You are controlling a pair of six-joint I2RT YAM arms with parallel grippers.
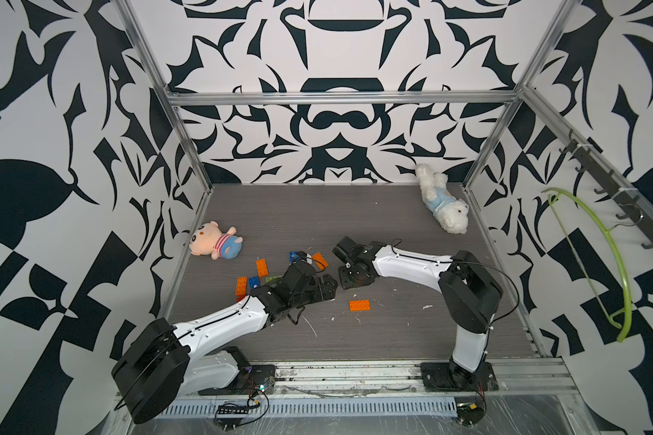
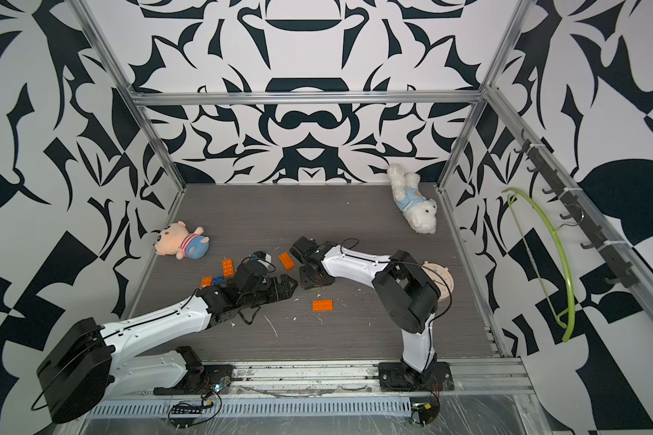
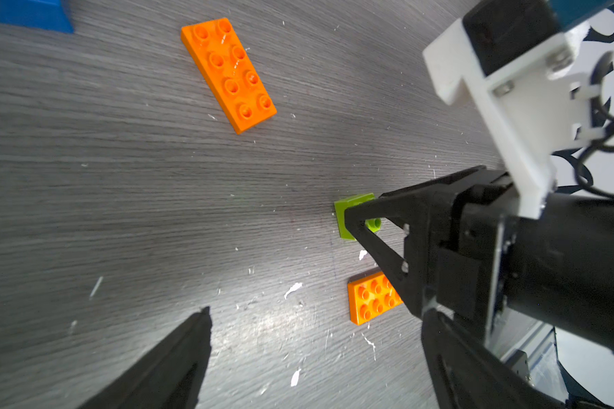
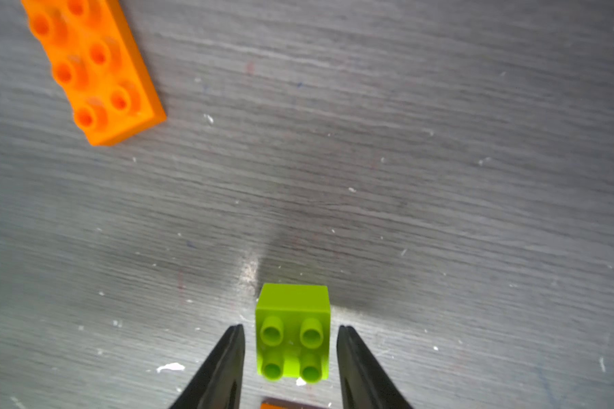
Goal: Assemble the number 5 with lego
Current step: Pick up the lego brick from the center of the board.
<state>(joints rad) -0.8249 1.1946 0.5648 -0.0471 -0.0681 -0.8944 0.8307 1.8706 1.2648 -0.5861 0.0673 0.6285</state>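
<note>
A lime green square lego brick [image 4: 293, 333] lies on its side on the grey table, studs facing my right gripper [image 4: 291, 329]. The right fingers stand open on either side of it with narrow gaps. In the left wrist view a right fingertip [image 3: 355, 221] crosses the green brick [image 3: 344, 209]. My left gripper [image 3: 318, 311] is wide open over bare table, just left of the right gripper [image 1: 347, 286]. Orange oblong bricks lie at the front [image 1: 359, 305], beyond the grippers [image 1: 319, 260] and to the left [image 1: 262, 267]. Blue bricks [image 1: 253, 281] sit near another orange one [image 1: 241, 286].
A pink plush doll [image 1: 215, 241] lies at the table's left edge and a white plush dog [image 1: 443, 203] at the back right. A green hanger [image 1: 600, 256] hangs on the right wall. A round pale dish [image 2: 443, 280] shows behind the right arm.
</note>
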